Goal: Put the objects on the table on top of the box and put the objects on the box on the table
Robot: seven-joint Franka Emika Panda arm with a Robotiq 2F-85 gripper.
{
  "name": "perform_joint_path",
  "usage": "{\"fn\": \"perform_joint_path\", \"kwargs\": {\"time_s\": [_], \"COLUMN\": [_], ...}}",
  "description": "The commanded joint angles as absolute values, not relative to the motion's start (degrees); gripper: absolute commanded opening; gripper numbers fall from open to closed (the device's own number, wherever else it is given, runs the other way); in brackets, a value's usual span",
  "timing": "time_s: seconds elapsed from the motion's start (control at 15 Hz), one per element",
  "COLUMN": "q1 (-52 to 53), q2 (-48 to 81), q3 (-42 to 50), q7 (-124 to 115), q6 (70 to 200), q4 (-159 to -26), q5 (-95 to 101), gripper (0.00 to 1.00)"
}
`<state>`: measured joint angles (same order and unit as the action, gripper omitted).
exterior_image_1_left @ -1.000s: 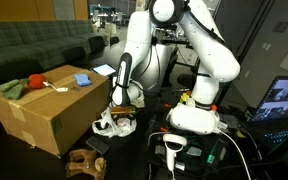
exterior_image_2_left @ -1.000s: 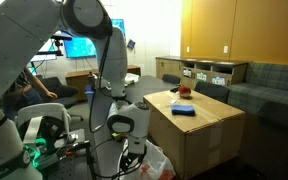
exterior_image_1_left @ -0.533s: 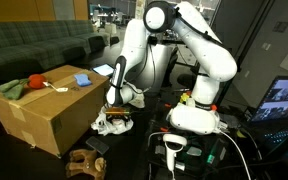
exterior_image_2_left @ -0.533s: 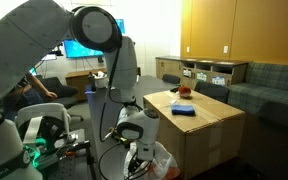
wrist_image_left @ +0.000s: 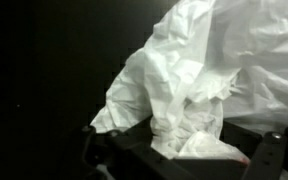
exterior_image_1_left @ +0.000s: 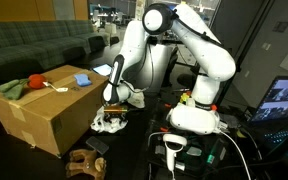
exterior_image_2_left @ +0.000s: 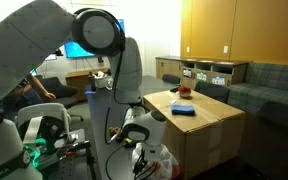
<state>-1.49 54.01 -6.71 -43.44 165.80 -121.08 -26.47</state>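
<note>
A crumpled white bag (exterior_image_1_left: pixel 111 123) lies on the dark table (exterior_image_1_left: pixel 134 150) beside the brown cardboard box (exterior_image_1_left: pixel 44 118). My gripper (exterior_image_1_left: pixel 114 108) is down on it. In the wrist view the white bag (wrist_image_left: pixel 204 70) bunches up between the dark fingers of the gripper (wrist_image_left: pixel 179 150); the jaws stand partly closed round it, and a firm grip does not show. On the box top lie a blue cloth (exterior_image_1_left: pixel 82 78), a red-orange thing (exterior_image_1_left: pixel 34 83), a green thing (exterior_image_1_left: pixel 12 90) and a small white item (exterior_image_1_left: pixel 54 88). The other exterior view shows the box (exterior_image_2_left: pixel 209 130), blue cloth (exterior_image_2_left: pixel 185 111) and bag (exterior_image_2_left: pixel 162 160).
A brown object (exterior_image_1_left: pixel 84 162) lies low in front of the box. The arm's white base (exterior_image_1_left: pixel 194 115) and a handheld controller (exterior_image_1_left: pixel 174 150) stand close by. A grey-green sofa (exterior_image_1_left: pixel 34 45) is behind the box. Monitors glow at the edges.
The arm has come down over the white bag beside the box, and the jaws have narrowed round it. The things on the box have not moved.
</note>
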Motion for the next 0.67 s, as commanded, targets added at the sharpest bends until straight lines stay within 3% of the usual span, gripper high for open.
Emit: {"fn": "perform_joint_path", "kwargs": {"time_s": [0.0,0.2,0.6], "q1": [-0.1,2.3,8.3], "q2": [52.8,49.3,41.0], "q3": [-5.5,-4.1,-1.0], "q7": [-39.8,-36.0,-28.5], "q6": [165.4,165.1,163.5], "q4": [-121.2,-123.8,-129.7], "q5": [-25.8,-23.8,-18.2], "gripper": [0.19,0.0,0.0]}}
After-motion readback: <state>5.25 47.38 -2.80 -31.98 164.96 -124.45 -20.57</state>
